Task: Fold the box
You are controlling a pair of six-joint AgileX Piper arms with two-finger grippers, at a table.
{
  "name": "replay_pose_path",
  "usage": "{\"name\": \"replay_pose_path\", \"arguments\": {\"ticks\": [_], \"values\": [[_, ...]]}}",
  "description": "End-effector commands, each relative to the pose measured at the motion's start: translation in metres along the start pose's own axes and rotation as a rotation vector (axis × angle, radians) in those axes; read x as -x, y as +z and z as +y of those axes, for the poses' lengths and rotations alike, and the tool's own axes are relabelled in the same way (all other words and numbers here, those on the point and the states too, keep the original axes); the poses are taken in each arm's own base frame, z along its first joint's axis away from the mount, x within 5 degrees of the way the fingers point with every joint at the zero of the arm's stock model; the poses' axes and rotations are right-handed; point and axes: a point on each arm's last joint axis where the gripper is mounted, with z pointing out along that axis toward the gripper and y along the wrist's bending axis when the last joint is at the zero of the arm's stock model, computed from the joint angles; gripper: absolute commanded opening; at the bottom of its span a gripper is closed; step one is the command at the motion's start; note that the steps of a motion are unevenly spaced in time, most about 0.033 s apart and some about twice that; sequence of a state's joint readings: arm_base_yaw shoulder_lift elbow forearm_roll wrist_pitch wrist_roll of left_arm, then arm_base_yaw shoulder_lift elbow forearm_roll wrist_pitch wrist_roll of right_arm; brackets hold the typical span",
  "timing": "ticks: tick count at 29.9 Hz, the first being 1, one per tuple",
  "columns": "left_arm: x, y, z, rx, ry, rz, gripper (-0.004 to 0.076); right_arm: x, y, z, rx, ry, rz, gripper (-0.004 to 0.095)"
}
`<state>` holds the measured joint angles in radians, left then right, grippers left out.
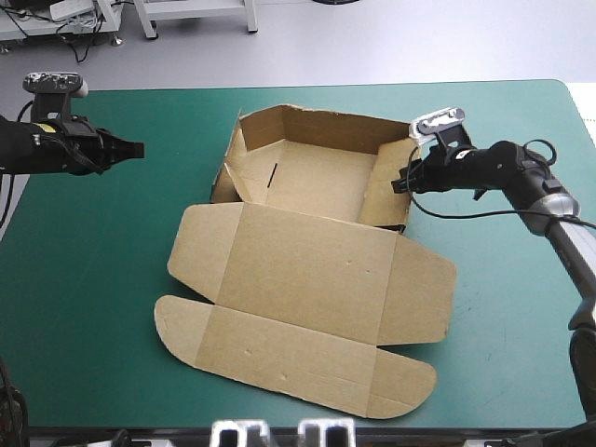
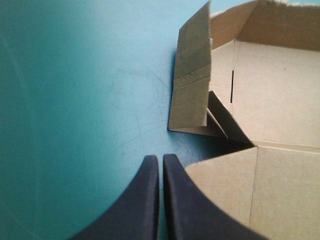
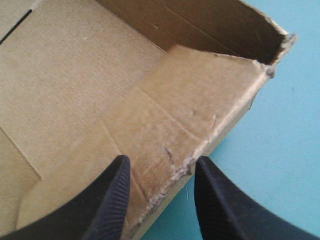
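Box (image 1: 307,270): brown board in the middle of the table, on the teal-green cover (image 1: 93,279); an open tray toward the far edge, its walls raised; the lid (image 1: 298,317) lies flat toward the near edge, with rounded flaps spread to either side.
Tray floor: bare board with a narrow dark slot (image 1: 272,175) near its left side.
Left wall (image 2: 192,75): upright; a small flap leans inward at its near end.
Left gripper (image 1: 138,147): over the cover to the left of the box, apart from it, pointing toward the left wall; its black fingers (image 2: 145,200) are pressed together with only a hairline between them and nothing held; a corner of the lid lies just beside them in the left wrist view.
Right gripper (image 1: 402,182): at the tray's right wall (image 3: 190,115); its fingers (image 3: 112,200) stand spread, with the wall's ragged top edge between them; one finger is on the tray's inner side, the other outside over the cover; whether either touches the board cannot be told.
Right wall's far corner: frayed where it meets the far wall.
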<state>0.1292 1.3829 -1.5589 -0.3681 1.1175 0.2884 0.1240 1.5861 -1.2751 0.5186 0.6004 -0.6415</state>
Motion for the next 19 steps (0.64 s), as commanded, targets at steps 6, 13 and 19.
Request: {"name": "replay_pose_path", "arguments": {"ticks": [6, 13, 19], "values": [[0.008, -0.013, -0.005, -0.013, 0.011, -0.075, 0.0013, 0.059, -0.099, 0.023, 0.007, -0.107, -0.243, 0.0404], [0.008, -0.013, -0.005, -0.011, 0.012, -0.074, 0.0013, 0.067, -0.162, 0.045, 0.028, -0.116, -0.397, 0.0388], [0.008, -0.013, -0.005, -0.011, 0.012, -0.074, 0.0012, 0.069, -0.177, 0.05, 0.051, -0.047, -0.463, 0.0332]]}}
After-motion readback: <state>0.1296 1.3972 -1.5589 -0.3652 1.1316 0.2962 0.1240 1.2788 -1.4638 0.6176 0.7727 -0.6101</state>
